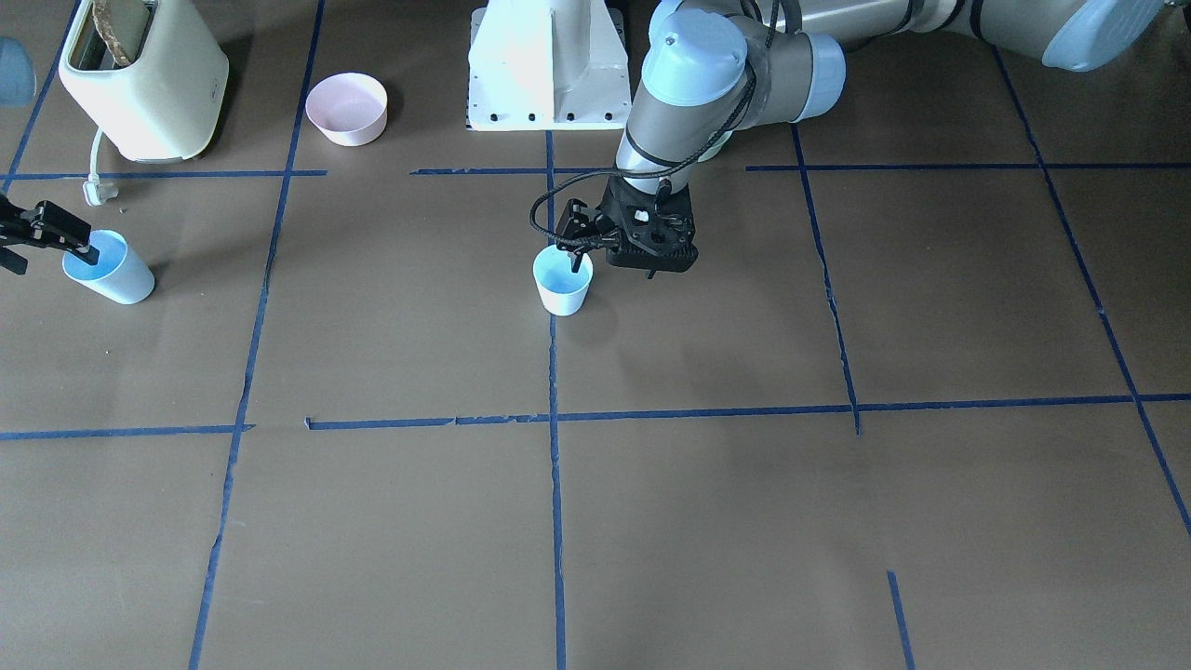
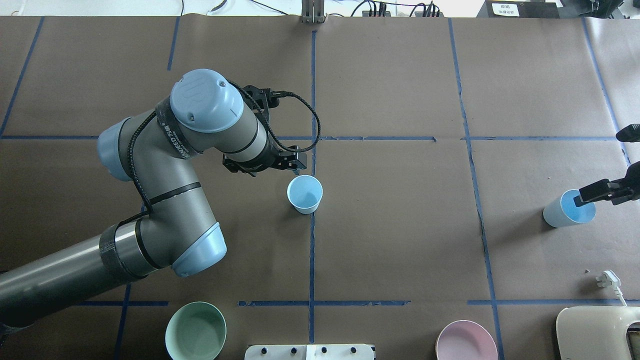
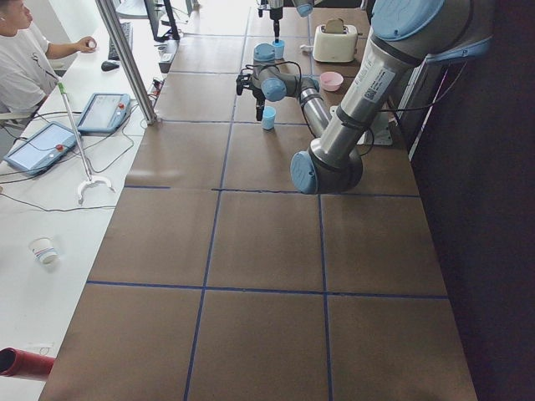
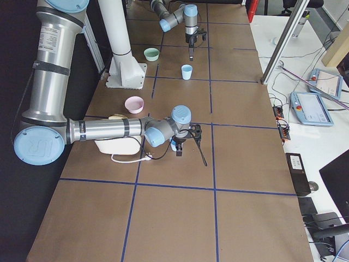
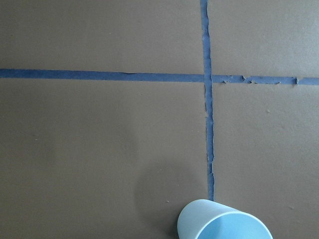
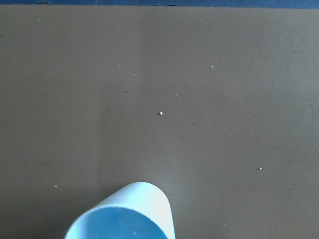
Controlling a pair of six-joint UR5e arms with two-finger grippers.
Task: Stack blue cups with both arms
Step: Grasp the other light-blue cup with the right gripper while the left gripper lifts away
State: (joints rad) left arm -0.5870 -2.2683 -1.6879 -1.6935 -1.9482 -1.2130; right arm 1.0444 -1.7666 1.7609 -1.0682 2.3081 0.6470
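Observation:
A pale blue cup (image 1: 562, 283) stands upright mid-table; it also shows in the overhead view (image 2: 304, 194) and at the left wrist view's bottom edge (image 5: 223, 222). My left gripper (image 1: 574, 253) hangs over its rim with one fingertip inside; the jaws are wide open. A deeper blue cup (image 1: 109, 268) sits at my right end of the table, also seen from overhead (image 2: 568, 210) and in the right wrist view (image 6: 124, 215). My right gripper (image 2: 584, 198) is open at its rim.
A pink bowl (image 1: 347, 108) and a cream toaster (image 1: 144, 74) with a loose plug (image 2: 608, 278) stand near my base on my right. A pale green bowl (image 2: 195, 330) sits near the base on my left. The white pedestal (image 1: 547, 65) is between them.

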